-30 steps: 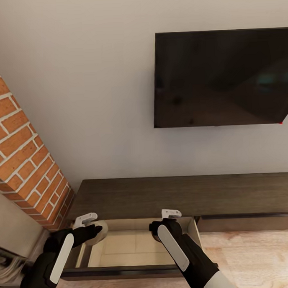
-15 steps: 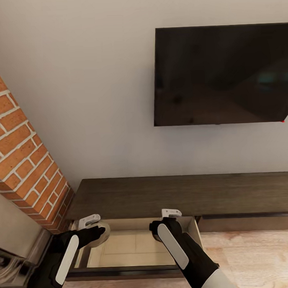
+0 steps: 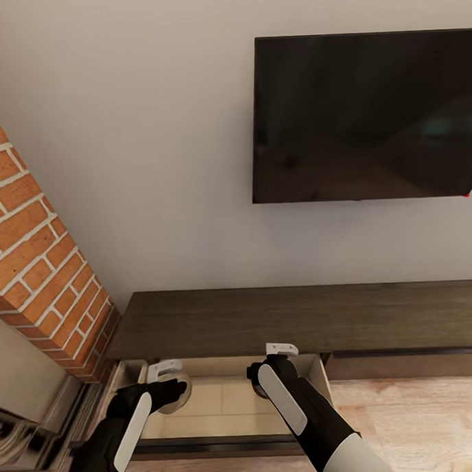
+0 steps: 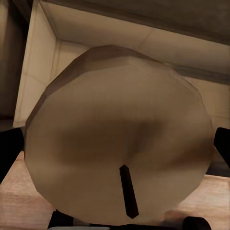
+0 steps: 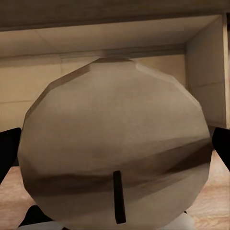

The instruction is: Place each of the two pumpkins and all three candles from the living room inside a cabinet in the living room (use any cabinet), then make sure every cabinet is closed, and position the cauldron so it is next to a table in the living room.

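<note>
Leftward claw's arm has slid inward along the drawer, so the left claw (image 3: pixel 172 381) now sits further toward the middle of the opening than a second ago, and the whole head view has dipped a touch, the black wall-mounted television (image 3: pixel 365 117) riding higher in frame. Right claw (image 3: pixel 269 372) hangs where it was.

Both are over the open drawer (image 3: pixel 222 401) of the long low dark brown wooden cabinet (image 3: pixel 294 319), pale wood interior showing below. Left claw grips a squat grey-beige candle (image 4: pixel 120 153), dark wick pointing at the wrist camera, black fingertips (image 4: pixel 9 151) pressed at either flank. In the head view that candle (image 3: pixel 179 389) peeks out just past the fingers, above the drawer's left half.

Right claw is clamped on a second grey-beige candle (image 5: pixel 115 148), fingertips (image 5: pixel 221 143) hugging its sides, with the drawer's back wall and right corner beyond it. That one hovers over the drawer's right half.

Red brick pillar (image 3: pixel 38 258) stands at the cabinet's left end, light wooden floor (image 3: pixel 416 420) in front.
</note>
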{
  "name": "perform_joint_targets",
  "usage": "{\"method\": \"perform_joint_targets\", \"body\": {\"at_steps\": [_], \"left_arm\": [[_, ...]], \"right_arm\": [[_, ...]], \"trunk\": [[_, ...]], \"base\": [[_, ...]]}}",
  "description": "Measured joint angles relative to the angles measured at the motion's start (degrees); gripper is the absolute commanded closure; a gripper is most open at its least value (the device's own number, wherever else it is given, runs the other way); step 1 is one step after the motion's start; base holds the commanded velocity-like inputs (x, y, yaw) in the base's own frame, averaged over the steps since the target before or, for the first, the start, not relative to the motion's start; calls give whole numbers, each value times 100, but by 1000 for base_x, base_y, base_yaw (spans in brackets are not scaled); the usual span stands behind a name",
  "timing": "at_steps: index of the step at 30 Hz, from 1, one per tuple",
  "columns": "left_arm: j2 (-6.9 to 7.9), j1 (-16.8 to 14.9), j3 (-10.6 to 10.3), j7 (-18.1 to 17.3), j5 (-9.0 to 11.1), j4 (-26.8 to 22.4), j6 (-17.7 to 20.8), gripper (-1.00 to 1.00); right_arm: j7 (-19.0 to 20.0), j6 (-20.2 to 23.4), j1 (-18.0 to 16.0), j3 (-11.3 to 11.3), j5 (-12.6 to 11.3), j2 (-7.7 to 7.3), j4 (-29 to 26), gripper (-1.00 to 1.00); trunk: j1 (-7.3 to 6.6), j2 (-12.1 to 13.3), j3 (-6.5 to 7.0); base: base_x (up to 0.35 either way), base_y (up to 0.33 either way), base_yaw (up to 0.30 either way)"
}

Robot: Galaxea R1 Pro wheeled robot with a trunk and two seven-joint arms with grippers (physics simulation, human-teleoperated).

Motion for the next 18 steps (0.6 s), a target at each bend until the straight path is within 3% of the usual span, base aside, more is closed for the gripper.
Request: {"method": "perform_joint_targets", "body": {"at_steps": [18], "left_arm": [[-176, 1, -24, 47, 20, 266, 13, 100]], "right_arm": [[32, 7, -217, 0, -29, 0, 589, 100]], "trunk": [[395, -722, -323]], "base": [[0, 0, 0]]}}
